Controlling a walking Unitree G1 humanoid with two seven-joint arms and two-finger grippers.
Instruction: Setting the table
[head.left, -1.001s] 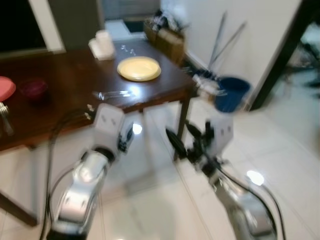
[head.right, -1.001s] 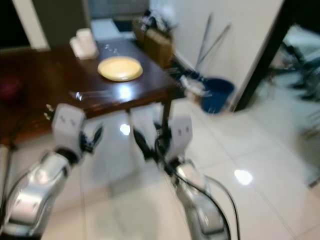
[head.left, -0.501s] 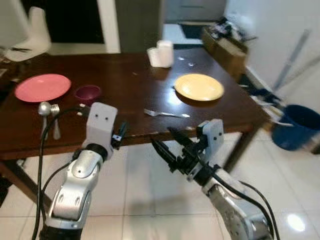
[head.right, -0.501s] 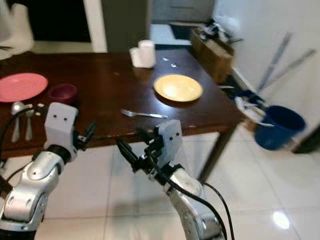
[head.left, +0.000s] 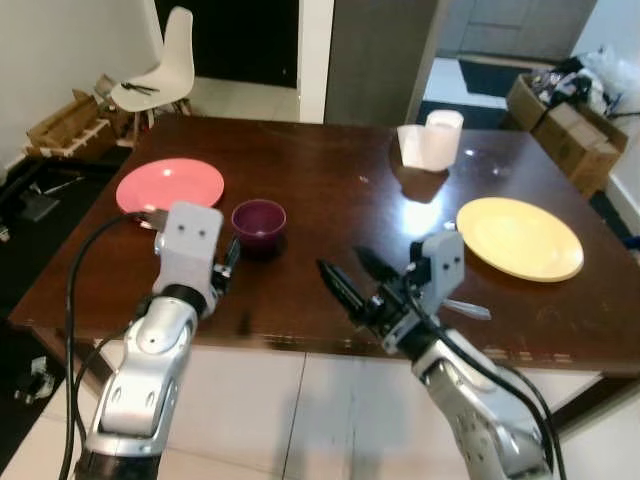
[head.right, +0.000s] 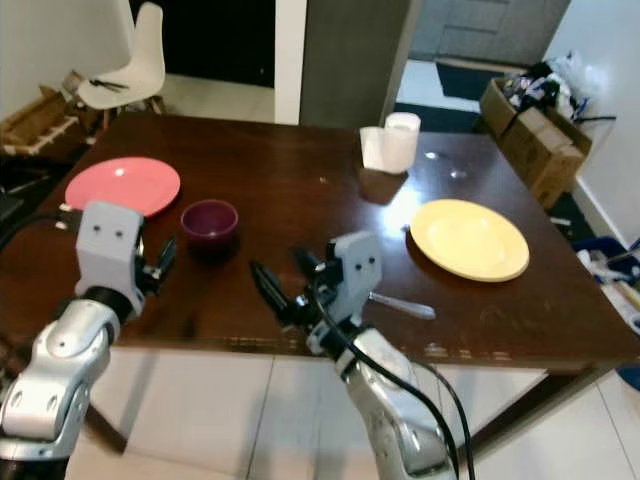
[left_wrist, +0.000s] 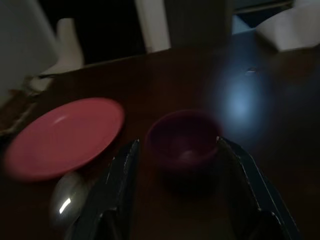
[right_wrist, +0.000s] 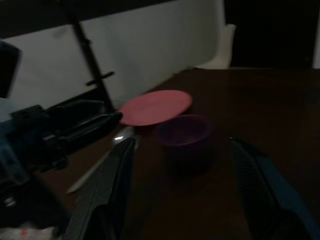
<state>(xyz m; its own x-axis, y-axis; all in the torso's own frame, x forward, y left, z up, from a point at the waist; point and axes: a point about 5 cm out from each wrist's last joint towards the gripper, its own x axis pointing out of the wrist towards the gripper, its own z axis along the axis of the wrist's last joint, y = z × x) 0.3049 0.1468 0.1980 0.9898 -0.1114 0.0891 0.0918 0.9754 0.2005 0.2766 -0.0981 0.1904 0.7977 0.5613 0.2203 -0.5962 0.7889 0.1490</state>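
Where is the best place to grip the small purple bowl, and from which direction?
Probably by the rim of the purple bowl, from above: it stands upright and open, with free table around it, so one finger can go inside and one outside the wall.

Two plates, one pink (head.left: 170, 185) and one yellow (head.left: 519, 237); one purple bowl (head.left: 259, 220); two forks (head.right: 402, 304); one white chair (head.left: 155, 72).

Dark brown table (head.left: 330, 200); pink plate (head.left: 170, 185); purple bowl (head.left: 259, 220); yellow plate (head.left: 519, 237); white cup (head.left: 443, 136).
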